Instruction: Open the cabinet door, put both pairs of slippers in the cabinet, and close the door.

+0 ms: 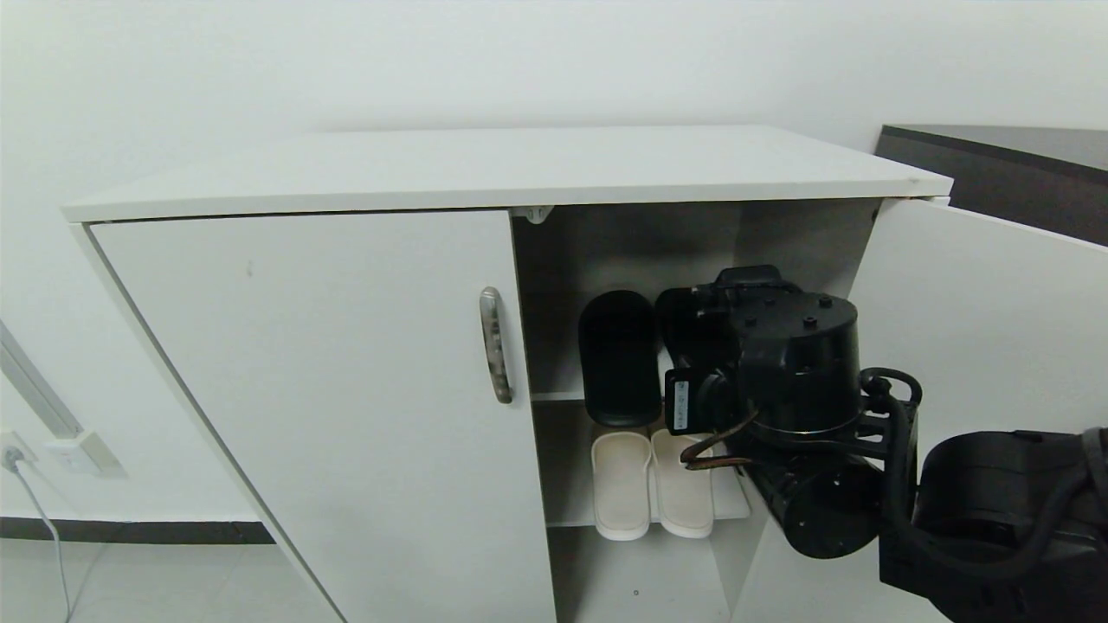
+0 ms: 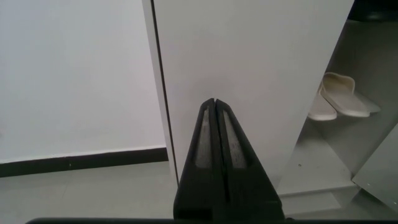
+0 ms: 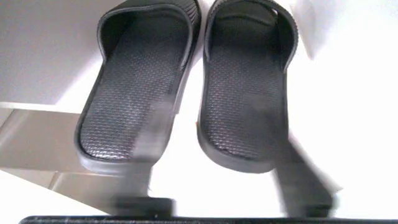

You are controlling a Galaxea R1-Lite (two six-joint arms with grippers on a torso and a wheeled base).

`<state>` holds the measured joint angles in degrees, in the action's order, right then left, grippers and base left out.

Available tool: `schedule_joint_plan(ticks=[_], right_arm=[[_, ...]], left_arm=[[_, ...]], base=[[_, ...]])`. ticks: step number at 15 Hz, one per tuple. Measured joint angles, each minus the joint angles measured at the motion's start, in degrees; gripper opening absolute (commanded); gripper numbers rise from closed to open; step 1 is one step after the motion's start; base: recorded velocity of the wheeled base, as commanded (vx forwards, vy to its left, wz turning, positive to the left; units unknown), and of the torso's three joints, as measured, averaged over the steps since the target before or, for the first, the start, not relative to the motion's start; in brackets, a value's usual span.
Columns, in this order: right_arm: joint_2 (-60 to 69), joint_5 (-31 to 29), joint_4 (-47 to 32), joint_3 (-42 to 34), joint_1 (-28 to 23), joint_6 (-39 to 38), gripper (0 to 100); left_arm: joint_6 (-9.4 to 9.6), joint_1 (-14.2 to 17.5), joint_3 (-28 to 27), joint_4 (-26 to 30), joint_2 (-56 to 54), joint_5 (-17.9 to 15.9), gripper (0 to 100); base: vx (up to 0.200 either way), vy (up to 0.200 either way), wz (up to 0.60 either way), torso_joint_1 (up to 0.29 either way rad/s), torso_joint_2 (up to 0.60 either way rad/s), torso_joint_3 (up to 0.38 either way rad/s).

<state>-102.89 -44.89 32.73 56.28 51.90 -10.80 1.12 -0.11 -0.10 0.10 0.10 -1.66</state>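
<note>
Head view: black slippers (image 1: 619,359), white slippers (image 1: 653,484) shelved; door (image 1: 978,320) unclosed; my right tool (image 3: 217,143) spread, left tool (image 2: 214,124) pressed together.

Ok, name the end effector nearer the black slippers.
Right. The right end effector is at the black slippers in the cabinet; the left end effector faces the closed door.

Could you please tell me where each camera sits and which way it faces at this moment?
Head: up on the robot, facing forward and down at the cabinet, right door open; the right arm is inside it.
Left wrist: behind the left gripper, which is shut, facing the shut left door.
Right wrist: behind the right gripper, which is open, close above the black slippers.
Shared: head and left wrist both show the white slippers; head and right wrist, the black slippers.
</note>
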Motion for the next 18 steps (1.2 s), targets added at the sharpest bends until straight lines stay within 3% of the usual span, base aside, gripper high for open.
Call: schedule_joint_plan(ticks=[3,18], right_arm=[[0.0,0.1,0.0,-0.1,0.0,0.3,0],[-2.6,0.1,0.0,-0.4,-0.8,0.8,0]], left_arm=[[0.02,0.0,0.0,0.0,0.0,0.0,0],[-0.01,0.0,0.0,0.0,0.0,0.0,0]], base=[[0.000,0.000,0.00,0.000,0.00,0.000],[-0.200,0.000,0.00,0.003,0.00,0.001]])
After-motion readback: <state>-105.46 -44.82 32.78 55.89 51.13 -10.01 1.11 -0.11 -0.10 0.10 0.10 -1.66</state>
